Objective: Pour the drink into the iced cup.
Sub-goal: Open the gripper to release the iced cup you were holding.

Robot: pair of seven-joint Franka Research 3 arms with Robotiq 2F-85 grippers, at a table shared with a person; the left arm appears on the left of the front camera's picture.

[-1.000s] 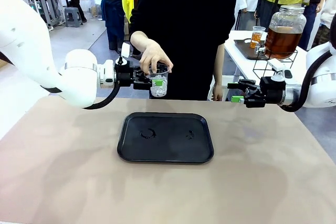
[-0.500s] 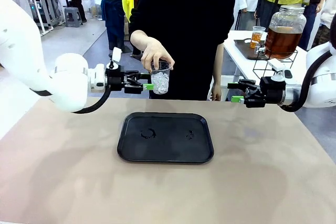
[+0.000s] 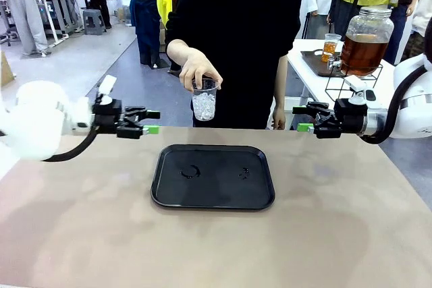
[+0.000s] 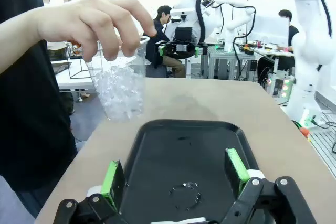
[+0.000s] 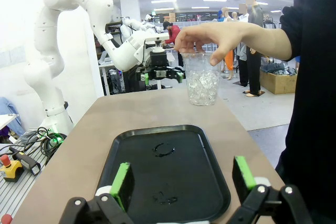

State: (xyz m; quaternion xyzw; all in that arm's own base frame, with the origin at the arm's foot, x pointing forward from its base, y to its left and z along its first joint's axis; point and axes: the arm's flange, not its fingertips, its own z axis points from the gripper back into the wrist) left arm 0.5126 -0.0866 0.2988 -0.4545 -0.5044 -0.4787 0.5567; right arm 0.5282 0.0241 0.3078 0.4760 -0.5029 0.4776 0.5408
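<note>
front view: a hand (image 3: 196,72) holds the iced cup (image 3: 204,102) above the far edge of the tray (image 3: 212,175). both our grippers, left (image 3: 150,123) and right (image 3: 302,119), stand wide and empty, apart from it. the drink (image 3: 363,53) sits in the jar behind right. we judge the cup needs taking first: close below the person's fingers, upright

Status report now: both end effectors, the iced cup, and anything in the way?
Left end effector open, empty. Right end effector open, empty. Iced cup in person's hand above black tray. Nothing blocking.
</note>
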